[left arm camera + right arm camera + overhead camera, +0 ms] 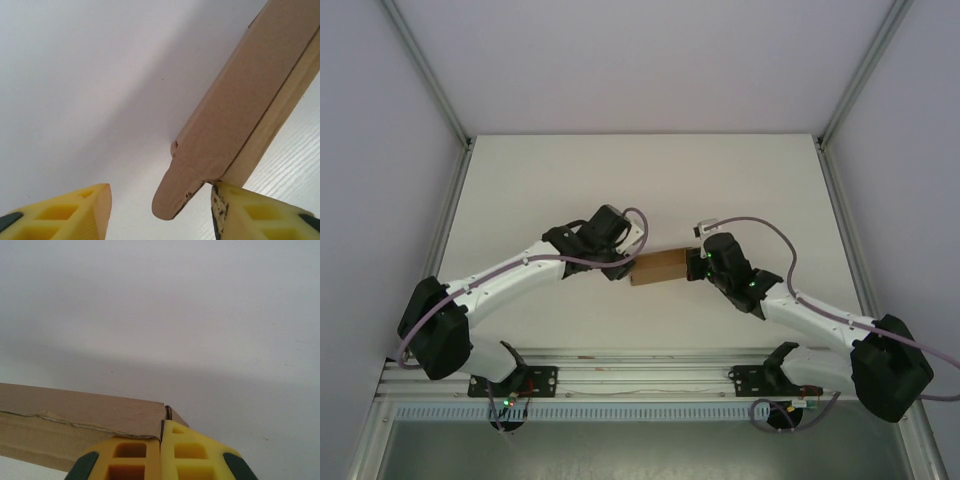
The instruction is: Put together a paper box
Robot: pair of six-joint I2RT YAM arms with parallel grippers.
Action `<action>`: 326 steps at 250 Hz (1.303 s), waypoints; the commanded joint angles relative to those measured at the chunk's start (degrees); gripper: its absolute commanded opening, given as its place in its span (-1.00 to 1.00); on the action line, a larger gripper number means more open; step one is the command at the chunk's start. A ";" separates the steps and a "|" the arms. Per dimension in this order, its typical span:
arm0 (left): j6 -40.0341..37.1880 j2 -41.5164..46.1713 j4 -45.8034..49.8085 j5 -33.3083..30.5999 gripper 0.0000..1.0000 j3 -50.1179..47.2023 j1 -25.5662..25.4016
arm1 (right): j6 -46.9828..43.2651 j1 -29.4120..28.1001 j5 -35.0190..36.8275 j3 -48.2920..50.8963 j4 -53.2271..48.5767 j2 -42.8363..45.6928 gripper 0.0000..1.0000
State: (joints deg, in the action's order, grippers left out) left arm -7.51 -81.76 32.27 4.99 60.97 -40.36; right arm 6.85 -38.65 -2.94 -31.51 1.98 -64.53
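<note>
Table (640, 180): walls at L, R & rear; mounting rail (640, 372) along near edge, arm bases on it, L arm's toward L end, R arm's toward R end. Paper box (658, 267): approx. table ctr, somewhat nearer rail than rear wall, long axis L–R, betw. the two grippers. Left gripper (623, 266): at box's L end, reaching in from L; in wrist view, box end flap sits betw. its spread fingers, one finger (245, 212) touching box edge, other apart from it. Right gripper (697, 266): at box's R end, reaching in from R; in wrist view, fingers pressed together at box corner, box running off to L.
</note>
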 commanded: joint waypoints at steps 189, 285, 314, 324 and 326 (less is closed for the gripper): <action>26.52 -9.04 8.42 7.80 -1.00 12.25 0.44 | 10.73 -9.40 14.65 -9.77 -21.33 -3.91 -1.00; 37.05 -10.96 12.49 13.82 -1.00 16.31 3.65 | 14.12 -12.59 18.83 -12.70 -23.91 -7.38 -1.00; 37.71 -12.05 13.45 12.82 -1.00 16.28 3.89 | 15.33 -12.68 19.09 -12.09 -22.92 -6.59 -1.00; 38.58 -12.11 12.20 14.70 -1.00 15.36 4.24 | 15.85 -12.76 19.26 -11.90 -22.59 -6.27 -1.00; 38.76 -12.02 11.78 15.13 -1.00 15.15 4.28 | 15.96 -12.74 19.30 -11.89 -22.67 -6.23 -1.00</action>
State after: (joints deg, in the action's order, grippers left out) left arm 27.42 -92.68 44.82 15.42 75.48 -36.32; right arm 20.47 -50.63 16.34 -43.42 -18.44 -70.98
